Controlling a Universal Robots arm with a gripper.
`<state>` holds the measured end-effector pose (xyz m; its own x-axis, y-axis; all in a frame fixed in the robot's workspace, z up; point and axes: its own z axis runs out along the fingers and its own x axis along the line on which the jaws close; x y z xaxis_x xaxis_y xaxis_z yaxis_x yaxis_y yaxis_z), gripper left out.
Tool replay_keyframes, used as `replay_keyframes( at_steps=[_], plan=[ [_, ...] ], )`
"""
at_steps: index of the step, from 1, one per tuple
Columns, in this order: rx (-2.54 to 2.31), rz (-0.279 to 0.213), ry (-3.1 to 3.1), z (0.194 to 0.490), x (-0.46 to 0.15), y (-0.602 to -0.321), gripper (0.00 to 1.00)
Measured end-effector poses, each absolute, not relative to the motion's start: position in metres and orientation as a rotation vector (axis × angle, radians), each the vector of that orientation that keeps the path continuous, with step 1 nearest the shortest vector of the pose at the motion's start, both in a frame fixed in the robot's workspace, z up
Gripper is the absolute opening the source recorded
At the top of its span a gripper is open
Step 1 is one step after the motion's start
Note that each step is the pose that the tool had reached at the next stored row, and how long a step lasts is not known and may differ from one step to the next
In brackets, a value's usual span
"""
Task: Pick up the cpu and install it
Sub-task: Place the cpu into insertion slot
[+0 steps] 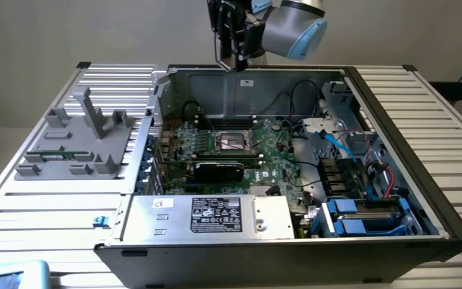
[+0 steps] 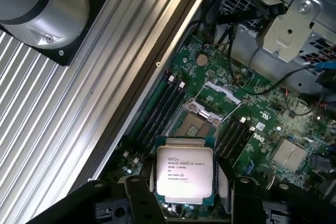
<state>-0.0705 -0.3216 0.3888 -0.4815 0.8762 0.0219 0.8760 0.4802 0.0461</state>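
The cpu (image 2: 185,170), a flat square chip with a shiny metal top and printed text, sits between the two dark fingers of my gripper (image 2: 185,195), which is shut on its sides. In the exterior view the gripper (image 1: 235,60) hangs high above the rear wall of the open computer case (image 1: 423,198). Below the chip lies the green motherboard (image 2: 262,119) with the dark square socket (image 2: 197,125), whose metal frame is tipped open. In the exterior view the socket (image 1: 233,141) is well below the gripper and nearer the camera.
A black expansion card (image 1: 219,168) lies just in front of the socket, memory slots (image 2: 165,103) flank it, and cables and drive bays (image 1: 367,217) fill the exterior view's right. A silver power supply (image 1: 207,217) sits at the front. A grey fixture (image 1: 79,144) stands on the ribbed table at the exterior view's left.
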Motion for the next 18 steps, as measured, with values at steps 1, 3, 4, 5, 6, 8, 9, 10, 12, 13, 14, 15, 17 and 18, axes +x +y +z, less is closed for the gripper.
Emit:
replay_keyframes(
  at_steps=[1, 3, 4, 5, 6, 8, 9, 10, 12, 13, 14, 15, 17, 18],
  plan=[
    [1.617, 0.079, 2.686, 0.3888, -0.0705, -0.3216, 0.55],
    [1.658, 0.079, 2.661, 0.3887, -0.0705, -0.3216, 0.55],
    [1.679, 0.079, 2.647, 0.3887, -0.0705, -0.3216, 0.55],
    [1.699, 0.079, 2.634, 0.3887, -0.0705, -0.3216, 0.55],
    [1.719, 0.079, 2.620, 0.3886, -0.0705, -0.3216, 0.55],
    [1.758, 0.079, 2.593, 0.3885, -0.0705, -0.3216, 0.55],
    [1.778, 0.079, 2.579, 0.3885, -0.0705, -0.3216, 0.55],
    [1.798, 0.079, 2.565, 0.3884, -0.0705, -0.3216, 0.55],
    [1.838, 0.078, 2.535, 0.3883, -0.0705, -0.3216, 0.55],
    [1.857, 0.078, 2.521, 0.3883, -0.0705, -0.3216, 0.55],
    [1.876, 0.078, 2.506, 0.3882, -0.0705, -0.3216, 0.55],
    [1.895, 0.078, 2.491, 0.3882, -0.0705, -0.3216, 0.55],
    [1.934, 0.078, 2.461, 0.3880, -0.0705, -0.3216, 0.55],
    [1.953, 0.078, 2.445, 0.3880, -0.0705, -0.3216, 0.55]
  ],
)
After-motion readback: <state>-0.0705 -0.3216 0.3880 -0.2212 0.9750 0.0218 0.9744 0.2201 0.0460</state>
